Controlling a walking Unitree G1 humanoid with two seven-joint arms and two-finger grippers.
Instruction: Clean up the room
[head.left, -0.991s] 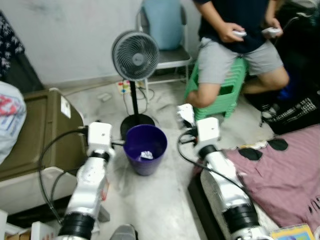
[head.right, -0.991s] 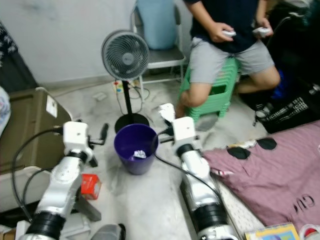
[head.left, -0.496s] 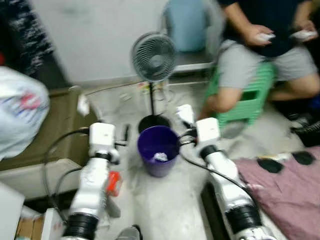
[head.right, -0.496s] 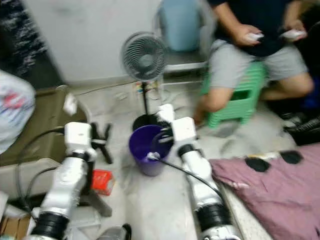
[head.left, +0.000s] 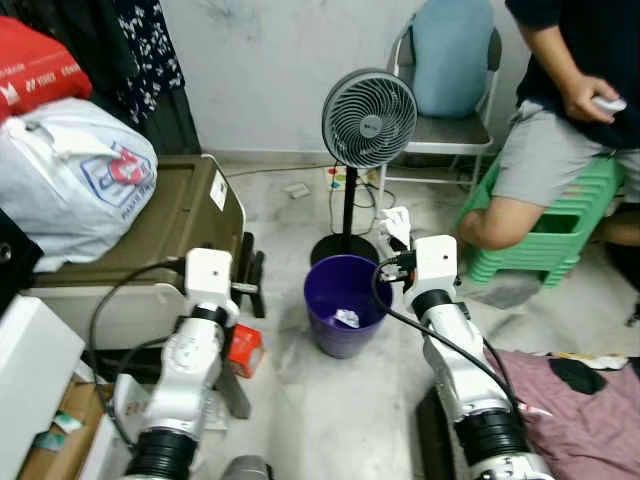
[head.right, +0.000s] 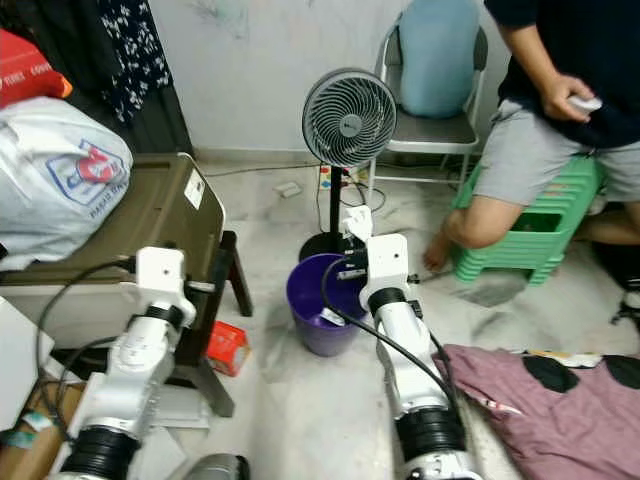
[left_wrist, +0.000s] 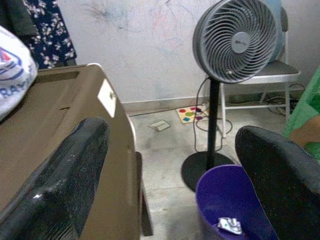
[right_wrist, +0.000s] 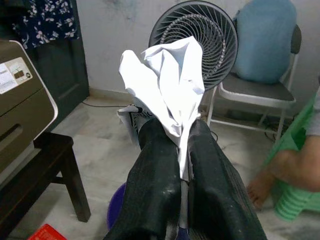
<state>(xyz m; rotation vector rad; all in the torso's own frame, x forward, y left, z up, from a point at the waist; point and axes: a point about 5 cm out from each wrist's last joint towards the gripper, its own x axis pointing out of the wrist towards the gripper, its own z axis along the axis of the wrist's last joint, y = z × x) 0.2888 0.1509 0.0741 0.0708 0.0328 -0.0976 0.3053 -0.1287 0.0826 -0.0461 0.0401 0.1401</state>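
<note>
Your right gripper (right_wrist: 181, 165) is pinched tight on a crumpled white paper (right_wrist: 167, 95), held above the purple bin's (head.left: 345, 305) rim at its 2 o'clock side. Your left gripper (left_wrist: 175, 165) hangs wide apart at the bin's 9 o'clock, beside the brown storage box (head.left: 165, 225). One paper scrap (head.left: 346, 318) lies inside the bin; the pedestal fan (head.left: 368, 120) stands at its 12 o'clock.

1. Seated person (head.left: 560, 120) cut off above the chest by the top edge.
2. Scrap (head.left: 346, 318) inside purple bin (head.left: 345, 320) is crumpled paper.
3. Bin's rim partly hidden behind right end effector (right_wrist: 182, 165).
</note>
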